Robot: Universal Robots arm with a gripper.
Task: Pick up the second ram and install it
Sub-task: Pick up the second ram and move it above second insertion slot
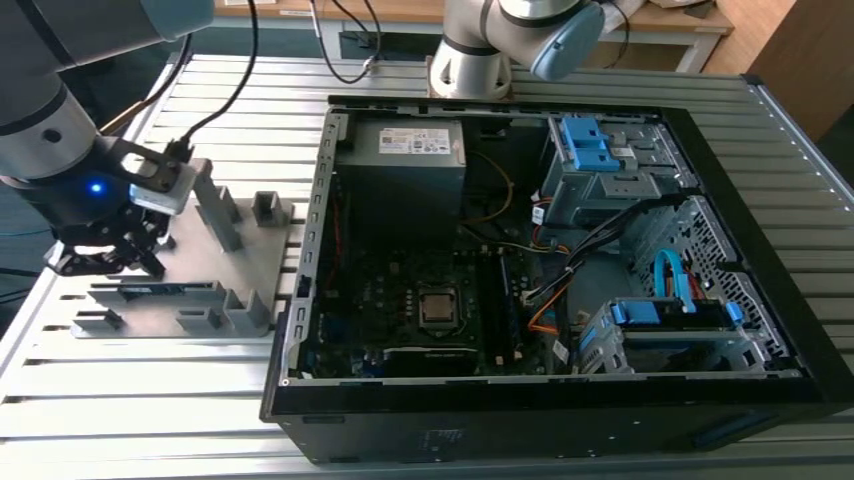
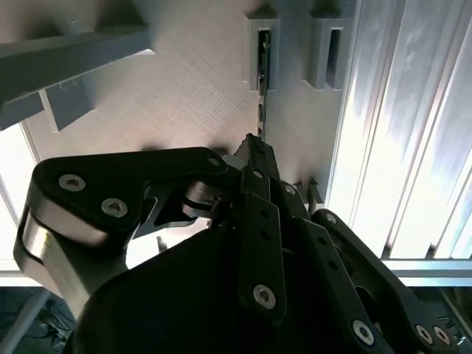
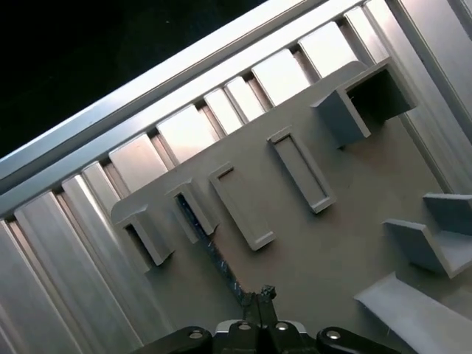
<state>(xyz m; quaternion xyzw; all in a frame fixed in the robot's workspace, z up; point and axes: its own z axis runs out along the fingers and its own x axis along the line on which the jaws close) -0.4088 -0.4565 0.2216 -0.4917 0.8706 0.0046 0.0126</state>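
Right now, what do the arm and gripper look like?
Gripper: black linkage fingers with silver screw heads. Wrist: dark cylinder with a blue light, a grey box and black cable beside it. Arm: silver-grey tubes, pale blue joint caps.

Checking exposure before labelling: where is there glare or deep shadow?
Second wrist view: the ribbed aluminium table glares white; the black end effector is underlit. First wrist view: one corner is black, the thin dark green memory stick barely stands out. Exterior view: the open black computer case is dim inside.
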